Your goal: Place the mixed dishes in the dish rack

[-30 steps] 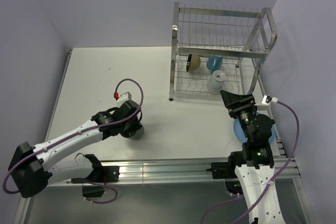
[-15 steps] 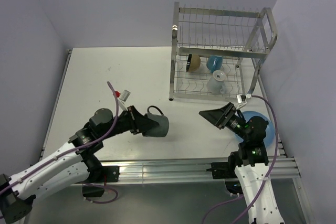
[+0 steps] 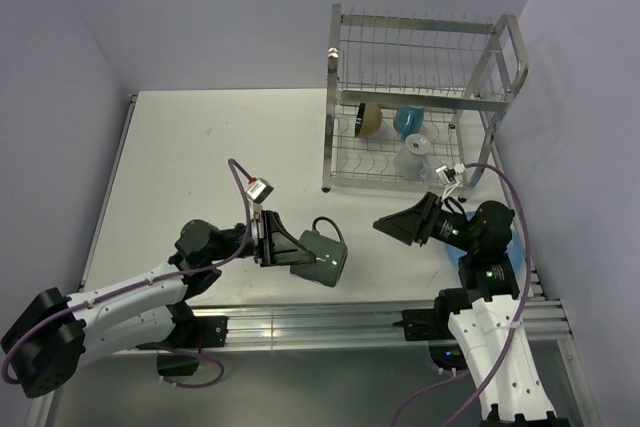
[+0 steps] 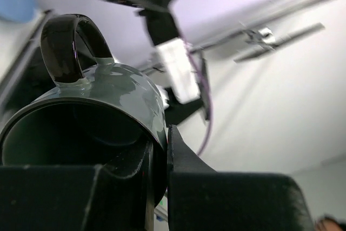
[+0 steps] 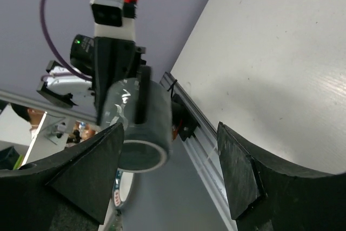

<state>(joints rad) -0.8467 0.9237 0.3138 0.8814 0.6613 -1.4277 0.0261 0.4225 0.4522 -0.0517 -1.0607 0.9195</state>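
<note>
The dark grey-black mug (image 3: 322,258) hangs on its side above the table's near edge. My left gripper (image 3: 288,248) is shut on its wall, one finger inside the rim and one outside (image 4: 160,158); the mug (image 4: 102,93) has its handle up. My right gripper (image 3: 393,224) stands open and points left at the mug (image 5: 141,120), which sits beyond its fingertips (image 5: 167,174) without touching them. The dish rack (image 3: 425,57) stands at the back right. Its lower tier holds the small bowl (image 3: 369,119), the light blue mug (image 3: 407,121) and the white mug (image 3: 413,156). The light blue plate (image 3: 519,245) lies mostly hidden under my right arm.
The rack's upper tier (image 3: 415,72) holds nothing. A metal rail (image 3: 320,322) runs along the table's near edge below both grippers. Walls close in behind and to the right of the rack.
My left arm has lifted the dark mug off the table and carried it right, tipped on its side. My right gripper has swung left to face it.
</note>
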